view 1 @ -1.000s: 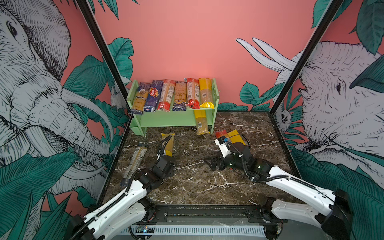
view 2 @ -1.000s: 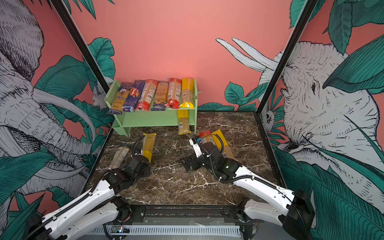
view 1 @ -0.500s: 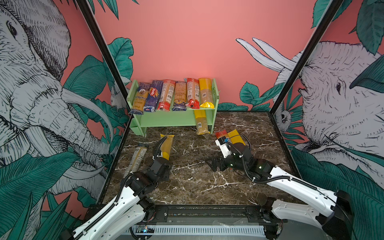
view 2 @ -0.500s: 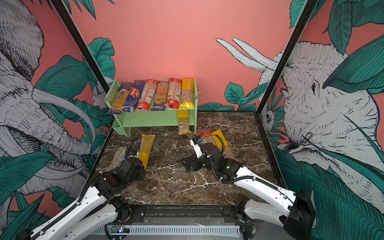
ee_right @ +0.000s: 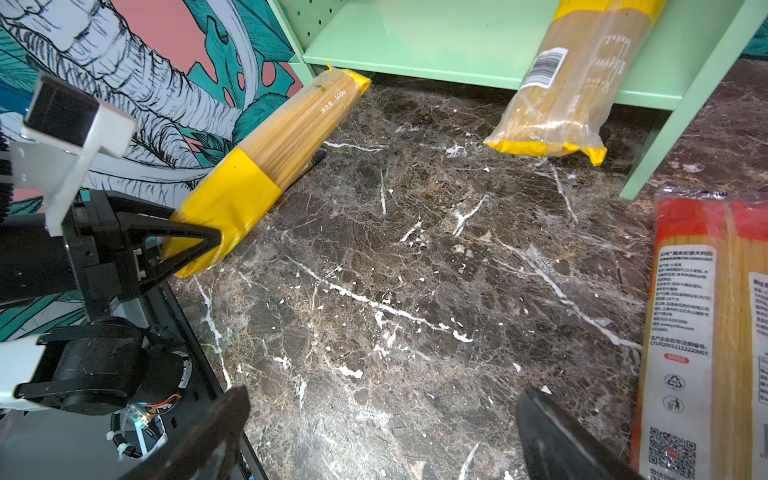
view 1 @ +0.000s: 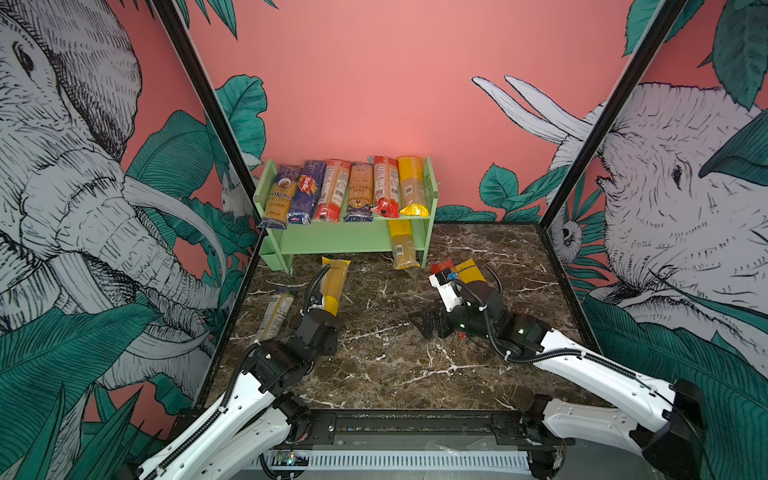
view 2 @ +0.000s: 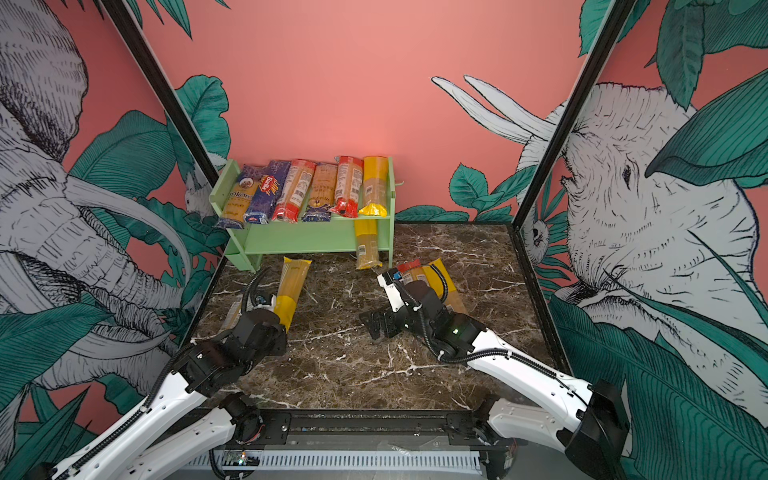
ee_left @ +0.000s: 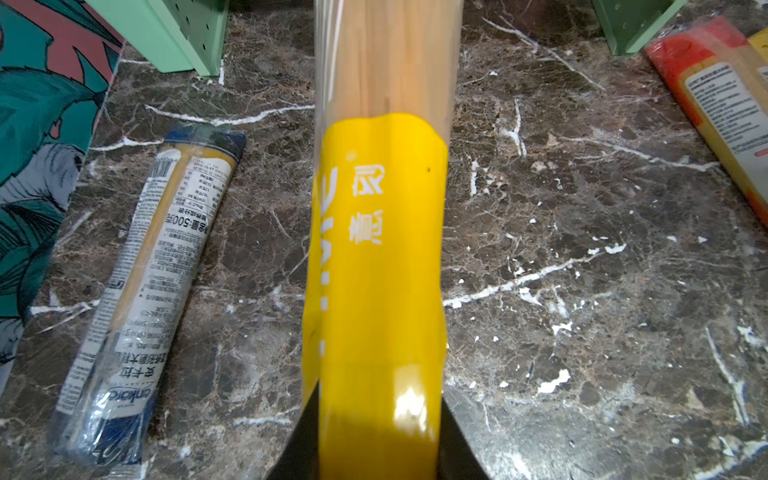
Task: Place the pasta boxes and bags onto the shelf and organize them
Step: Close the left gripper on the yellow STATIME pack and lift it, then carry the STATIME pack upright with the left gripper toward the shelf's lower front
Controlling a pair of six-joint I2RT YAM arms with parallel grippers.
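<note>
- Since a second ago, the left arm's elbow has swung toward the left wall, and the far end of the pack it carries has edged nearer the shelf. The right arm has not shifted.
- The left gripper [ee_left: 380,390] is clamped narrowly on the yellow end of a held pack [view 1: 334,282]. One finger [ee_right: 187,241] presses each side.
- The held pack points at the shelf [view 1: 345,239]. Its far end lies just in front of the left part of the lower tier. Whether that end touches the marble tabletop [view 1: 382,365] cannot be told.
- The right gripper [ee_right: 384,399] stands wide apart with nothing between its jaws, high over bare marble.
- Beside the held pack, toward the left wall, a blue-ended pack [view 1: 276,309] lies flat on the tabletop, apart from it.
- Just beyond the right gripper, a red-ended pack [view 1: 442,266] and a yellow pack [view 1: 471,270] lie side by side and touching on the tabletop, near the shelf's right leg.
- Shelf, upper tier: six packs lie side by side, with their near ends overhanging the front edge.
  - From the left, these are two dark blue packs [view 1: 291,193], a red-ended one [view 1: 332,191], a tan one with a dark blue end [view 1: 359,191], a red one [view 1: 384,187] and a yellow one [view 1: 411,187].
- Shelf, lower tier: one yellow-ended pack [view 1: 401,245] lies at the right end. It sticks out past the front edge, and its near end is tipped down to the marble.
</note>
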